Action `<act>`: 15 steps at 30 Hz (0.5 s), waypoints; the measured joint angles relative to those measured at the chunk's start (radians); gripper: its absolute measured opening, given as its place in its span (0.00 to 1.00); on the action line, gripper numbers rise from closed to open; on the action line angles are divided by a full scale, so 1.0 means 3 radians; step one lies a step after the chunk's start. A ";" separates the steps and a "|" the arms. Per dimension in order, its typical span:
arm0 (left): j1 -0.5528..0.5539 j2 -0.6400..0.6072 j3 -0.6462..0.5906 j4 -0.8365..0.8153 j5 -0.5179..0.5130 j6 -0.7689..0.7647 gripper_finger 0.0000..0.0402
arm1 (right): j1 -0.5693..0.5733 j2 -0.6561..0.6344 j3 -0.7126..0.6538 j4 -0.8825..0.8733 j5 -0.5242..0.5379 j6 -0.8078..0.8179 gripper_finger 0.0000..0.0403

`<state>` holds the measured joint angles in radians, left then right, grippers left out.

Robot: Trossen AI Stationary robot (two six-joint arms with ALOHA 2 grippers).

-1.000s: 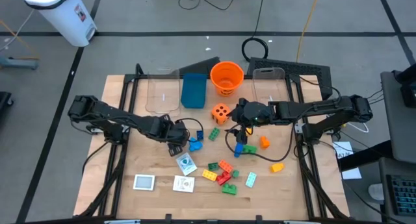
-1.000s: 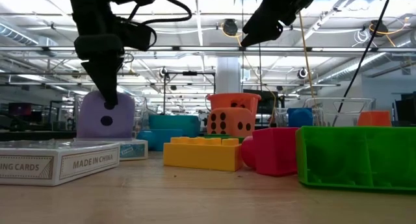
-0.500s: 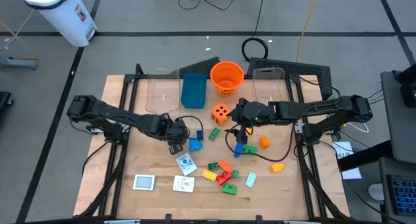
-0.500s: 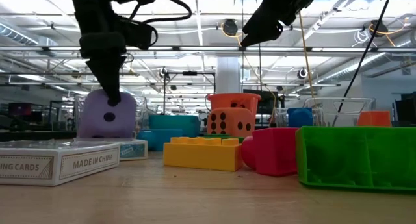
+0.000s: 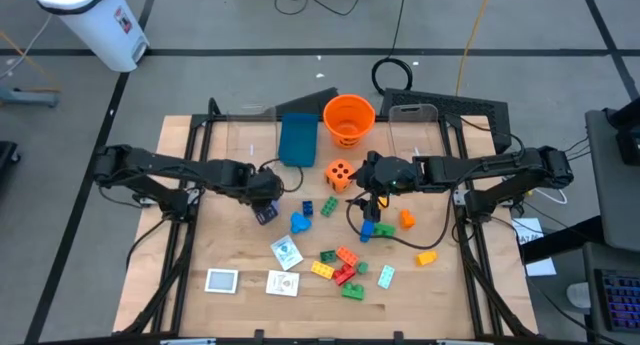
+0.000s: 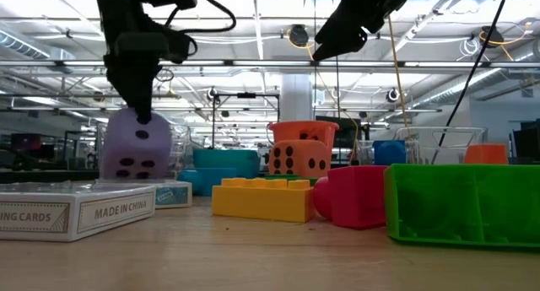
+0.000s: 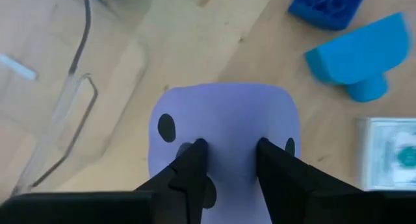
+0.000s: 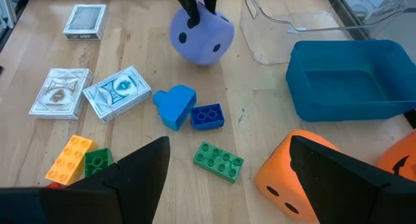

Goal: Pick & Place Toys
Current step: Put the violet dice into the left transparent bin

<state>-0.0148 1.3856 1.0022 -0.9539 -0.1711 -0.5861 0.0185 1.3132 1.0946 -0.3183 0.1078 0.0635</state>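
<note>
1. Left gripper [image 7: 227, 160] pinched shut on a fold of the purple die [image 5: 266, 211], left of centre in the high view, die lifted off the wood and hanging lopsided in the low view. Only a small pinch of soft foam between the fingers [image 7: 192, 160], so could easily slip out mid-carry and bounce into the playing card boxes [image 8: 117, 89] or the blue brick [image 8: 207, 115] below.
2. Clear bin [image 5: 249, 145] just above the die in the high view, teal box [image 5: 297, 140] right next to it. Probably headed for one of those, and a swinging die might clip a rim and pop loose.
3. Right gripper [image 5: 367, 199] parked wide open, holding nothing, just right of the orange die [image 5: 340, 174] and above the blue and green bricks at centre. Any drop from there would shove the orange die or scatter the bricks.
4. Cable [image 5: 372, 231] looping across the table below the right gripper, near the yellow-orange brick [image 5: 427, 256]. Could snag and drag pieces around.
5. Brick pile [image 5: 342, 270] at lower centre not yet dealt with, so plenty left to knock about.
</note>
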 joint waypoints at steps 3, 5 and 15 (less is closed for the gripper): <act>0.0053 -0.0101 0.0002 0.0048 0.0099 -0.0008 0.30 | 0.0000 0.0000 0.0000 0.0000 0.0000 0.0000 0.77; 0.0085 -0.0168 0.0006 0.0079 0.0162 -0.0011 0.26 | 0.0000 0.0000 0.0000 0.0000 0.0000 0.0000 0.77; 0.0247 -0.0549 0.0012 0.0107 0.0211 -0.0084 0.13 | 0.0000 0.0000 0.0000 0.0001 0.0001 0.0005 0.77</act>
<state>0.0592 1.2210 1.0057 -0.9217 -0.1078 -0.6115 0.0185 1.3132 1.0946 -0.3180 0.1081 0.0650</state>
